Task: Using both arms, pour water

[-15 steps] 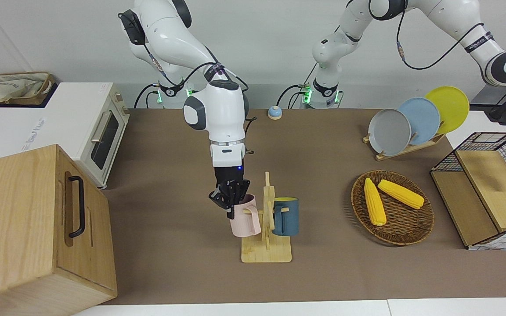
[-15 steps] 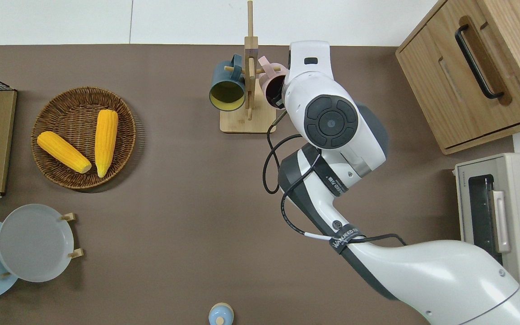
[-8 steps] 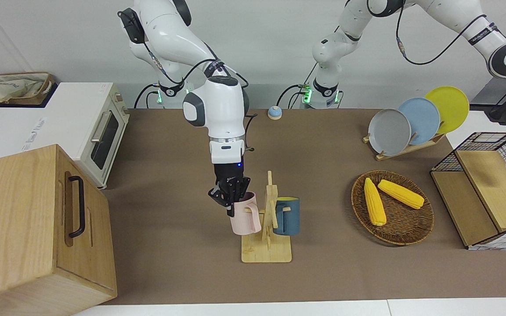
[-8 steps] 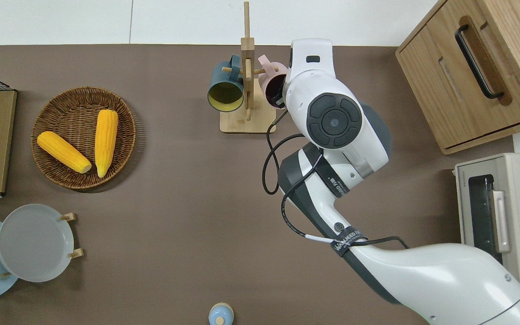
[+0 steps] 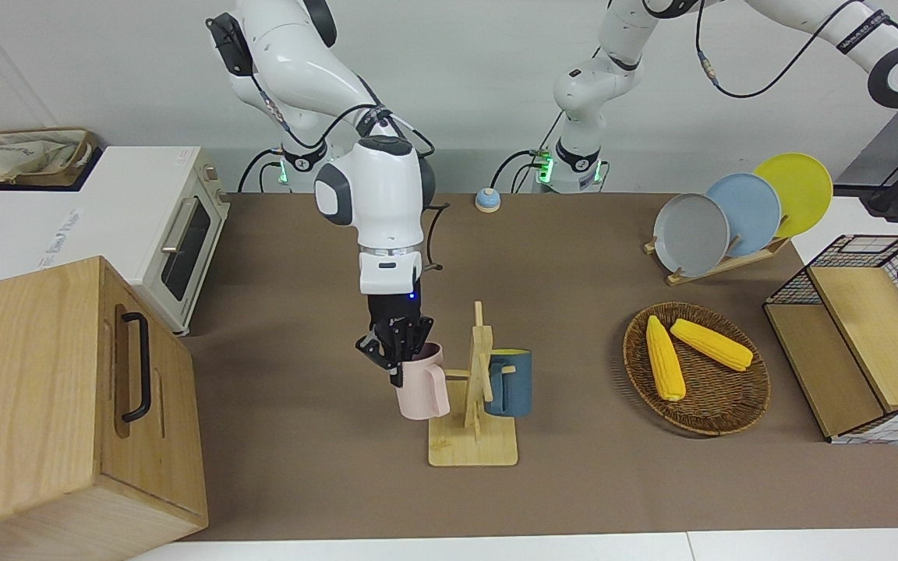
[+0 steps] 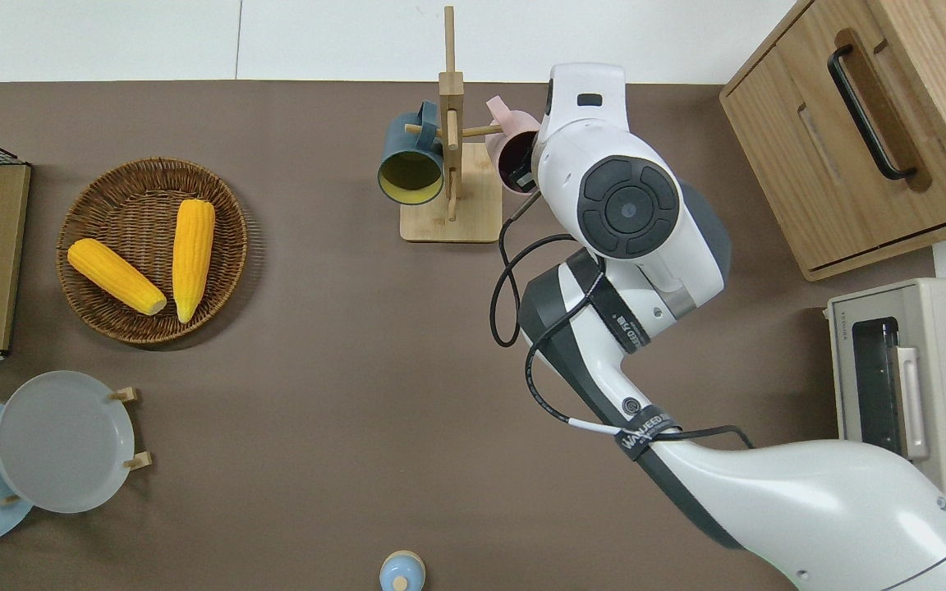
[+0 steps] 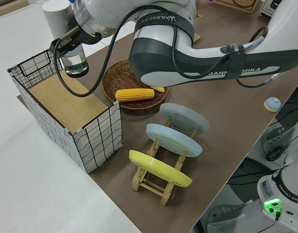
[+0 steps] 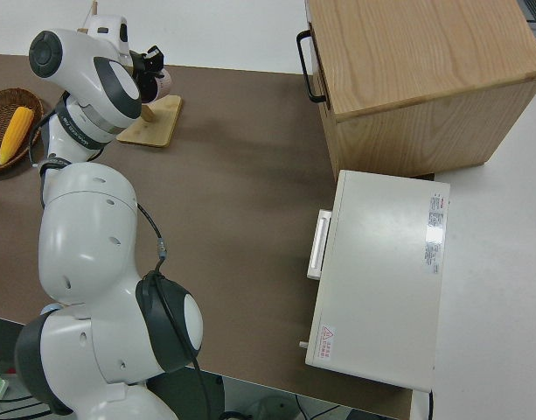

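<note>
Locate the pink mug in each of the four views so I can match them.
Front: pink mug at centre, beside the wooden mug rack.
Overhead: top centre, beside the rack.
Left side: not in view.
Right side: top edge, mostly hidden.
Shared landmark: the rack.

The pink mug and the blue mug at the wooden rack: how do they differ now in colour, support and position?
The pink mug is pale pink; the blue mug is dark blue with a yellow inside. The right gripper is shut on the pink mug's rim and its handle is off the peg, while the blue mug hangs on the wooden rack, untouched. The pink mug lies toward the right arm's end of the rack, the blue mug toward the left arm's. Both are similar handled mugs.
</note>
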Motion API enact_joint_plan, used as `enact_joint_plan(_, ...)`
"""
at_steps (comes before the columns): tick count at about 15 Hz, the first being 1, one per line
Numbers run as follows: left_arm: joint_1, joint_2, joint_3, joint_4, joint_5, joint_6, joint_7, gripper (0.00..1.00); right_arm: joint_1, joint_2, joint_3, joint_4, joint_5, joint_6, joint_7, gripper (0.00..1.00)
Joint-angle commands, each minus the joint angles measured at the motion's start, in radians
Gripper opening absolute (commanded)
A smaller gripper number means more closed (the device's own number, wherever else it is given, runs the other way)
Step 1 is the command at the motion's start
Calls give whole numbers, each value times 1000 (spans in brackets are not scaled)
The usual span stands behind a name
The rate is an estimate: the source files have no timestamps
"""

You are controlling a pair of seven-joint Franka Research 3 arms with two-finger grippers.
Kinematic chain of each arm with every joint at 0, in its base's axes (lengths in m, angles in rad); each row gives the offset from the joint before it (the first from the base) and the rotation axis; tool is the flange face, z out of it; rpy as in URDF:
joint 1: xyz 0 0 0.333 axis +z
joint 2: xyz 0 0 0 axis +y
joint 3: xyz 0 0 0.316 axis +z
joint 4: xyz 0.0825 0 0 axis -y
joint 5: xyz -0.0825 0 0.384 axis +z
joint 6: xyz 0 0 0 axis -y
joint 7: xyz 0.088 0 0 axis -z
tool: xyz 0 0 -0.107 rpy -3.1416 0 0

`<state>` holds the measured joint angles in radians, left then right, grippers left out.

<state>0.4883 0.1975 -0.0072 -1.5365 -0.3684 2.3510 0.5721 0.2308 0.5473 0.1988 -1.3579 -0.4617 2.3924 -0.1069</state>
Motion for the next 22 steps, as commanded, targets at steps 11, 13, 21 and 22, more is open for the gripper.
enact_joint_plan(11,-142,-204,1,-163,190,-53,-300,0,-80,-110,16,-73,26,-142,-53,19)
enact_joint_plan(13,-166,-225,1,-188,210,-65,-337,0,-93,-131,16,-73,41,-208,-57,19)
enact_joint_plan(21,-238,-352,-22,-361,264,-65,-460,0,-116,-208,-9,-63,361,-525,-2,29)
enact_joint_plan(22,-238,-378,-40,-390,266,-64,-478,0,-114,-214,-12,-63,400,-565,31,29)
